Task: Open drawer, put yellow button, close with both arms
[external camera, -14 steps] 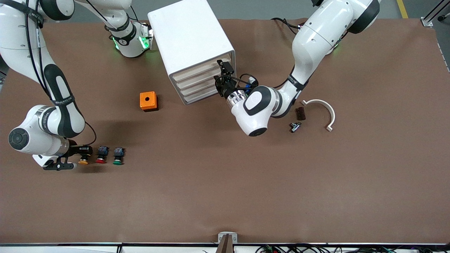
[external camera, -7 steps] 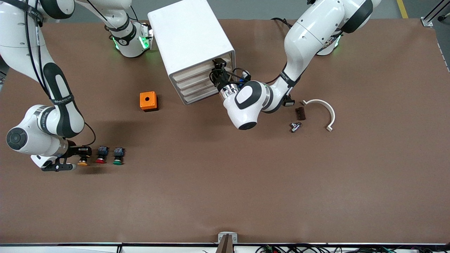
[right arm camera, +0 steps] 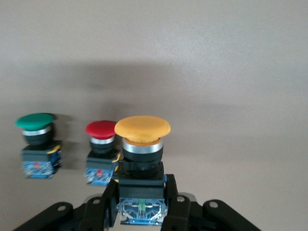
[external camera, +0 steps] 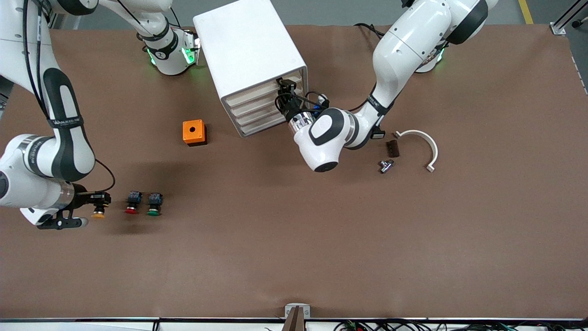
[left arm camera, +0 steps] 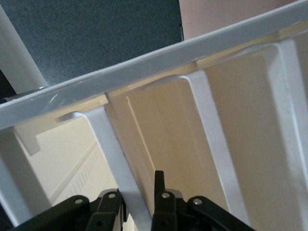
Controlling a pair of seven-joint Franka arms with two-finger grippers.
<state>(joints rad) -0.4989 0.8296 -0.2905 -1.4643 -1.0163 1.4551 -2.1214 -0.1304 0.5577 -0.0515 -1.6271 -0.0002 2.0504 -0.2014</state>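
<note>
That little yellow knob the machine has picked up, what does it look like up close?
The yellow button has a smooth yellow-orange mushroom cap, a silver collar, a black neck and a blue-and-black block at its base. It stands upright in the right gripper, whose black fingers clamp the base, lifted off the brown table beside the red button.

Brown table (external camera: 294, 257): cabinet (external camera: 250, 59), orange box (external camera: 194, 132), 2 buttons (external camera: 142, 203).

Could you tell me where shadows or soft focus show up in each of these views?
Front view: soft shadows fall on the table under both arms. Right wrist view: the right gripper holds the yellow button sharp; a broad shadow band crosses the table above it. Left wrist view: the drawer fronts look soft and warmly lit.
</note>
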